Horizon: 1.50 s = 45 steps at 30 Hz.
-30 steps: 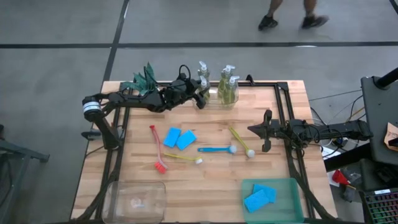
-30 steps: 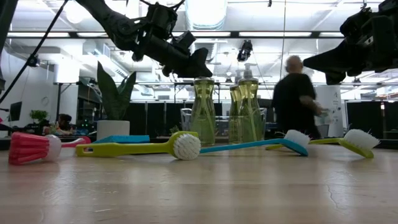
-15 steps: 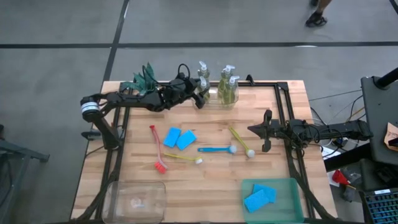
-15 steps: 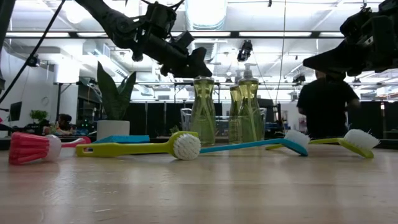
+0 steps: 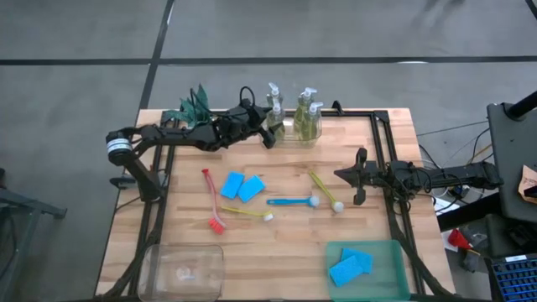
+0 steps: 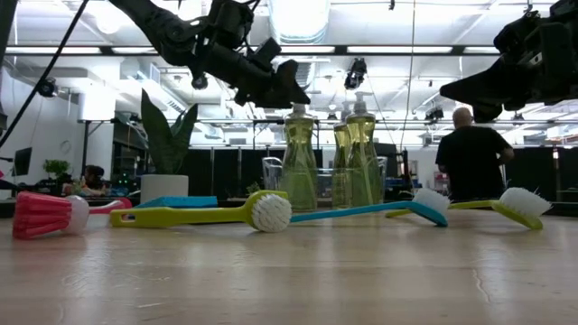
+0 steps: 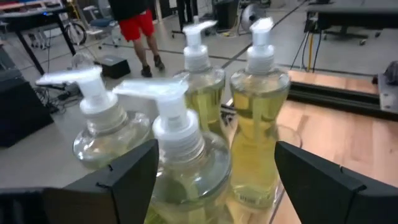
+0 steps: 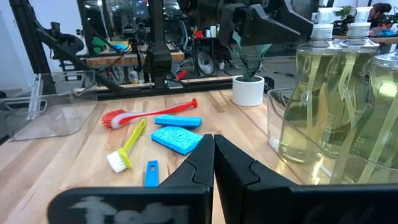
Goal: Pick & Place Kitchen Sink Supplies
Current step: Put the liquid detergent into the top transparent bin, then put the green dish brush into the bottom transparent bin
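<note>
Four clear pump bottles of yellow-green soap (image 5: 305,119) stand together at the table's far edge, some inside a clear container (image 7: 292,138). My left gripper (image 5: 270,134) is open and raised at pump height (image 6: 280,90). In the left wrist view its fingers (image 7: 216,152) stand on either side of the nearest bottle (image 7: 181,163). Whether they touch it cannot be told. My right gripper (image 5: 357,176) is shut and empty, hovering at the table's right side (image 8: 213,149). Two blue sponges (image 5: 242,186) and red (image 5: 211,201), yellow (image 5: 247,213), blue (image 5: 294,201) and yellow-green (image 5: 325,191) brushes lie flat mid-table.
A green bin (image 5: 394,252) at the near right holds two blue sponges (image 5: 348,267). A clear bin (image 5: 185,268) sits near left. A potted plant (image 5: 195,107) stands at the far left beside my left arm. A person (image 6: 471,162) stands in the room beyond.
My left gripper has risen slightly over the near bottle and tipped a little, staying open. In the room behind the table a person has walked a little further right and away.
</note>
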Each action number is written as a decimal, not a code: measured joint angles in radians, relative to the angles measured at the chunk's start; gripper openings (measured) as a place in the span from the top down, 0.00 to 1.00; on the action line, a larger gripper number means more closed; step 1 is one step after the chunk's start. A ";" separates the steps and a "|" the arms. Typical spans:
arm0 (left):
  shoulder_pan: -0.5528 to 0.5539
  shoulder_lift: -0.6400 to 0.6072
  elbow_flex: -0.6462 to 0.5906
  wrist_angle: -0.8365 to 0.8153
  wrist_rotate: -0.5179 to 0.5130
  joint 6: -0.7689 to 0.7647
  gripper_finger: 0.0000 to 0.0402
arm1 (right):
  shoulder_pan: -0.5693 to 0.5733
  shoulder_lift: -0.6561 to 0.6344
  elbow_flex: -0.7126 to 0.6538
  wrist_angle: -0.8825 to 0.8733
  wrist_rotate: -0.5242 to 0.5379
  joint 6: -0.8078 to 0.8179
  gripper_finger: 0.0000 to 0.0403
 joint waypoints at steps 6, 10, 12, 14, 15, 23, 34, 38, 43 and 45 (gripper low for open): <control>0.000 -0.003 0.000 -0.029 -0.005 0.003 0.22 | 0.000 0.001 0.000 0.000 0.000 0.000 0.98; -0.007 -0.003 0.000 -0.070 -0.004 0.008 0.22 | 0.000 0.001 0.000 0.000 0.000 0.000 0.98; -0.013 -0.006 0.002 -0.091 -0.005 0.019 0.22 | 0.000 0.001 0.000 0.000 0.000 0.001 0.98; -0.020 -0.011 0.004 -0.118 -0.003 0.026 0.22 | 0.000 0.001 0.000 0.000 0.000 0.000 0.98; -0.024 -0.013 0.004 -0.131 -0.003 0.028 0.22 | 0.000 0.001 0.000 0.000 0.000 0.000 0.98; -0.066 -0.080 0.005 -0.272 0.012 0.037 0.22 | 0.000 0.001 0.000 0.000 0.000 0.000 0.98; -0.081 -0.173 0.003 -0.351 -0.045 0.044 0.22 | 0.000 0.000 0.000 0.000 0.000 0.001 0.98; -0.079 -0.174 0.003 -0.373 -0.078 0.018 0.22 | 0.000 0.000 0.000 0.000 0.000 0.001 0.98; -0.092 -0.174 0.003 -0.463 0.002 0.017 0.22 | 0.000 0.000 0.000 0.000 0.000 0.001 0.98; -0.097 -0.174 0.003 -0.518 0.033 0.018 0.22 | 0.000 0.000 0.000 0.000 0.000 0.000 0.98</control>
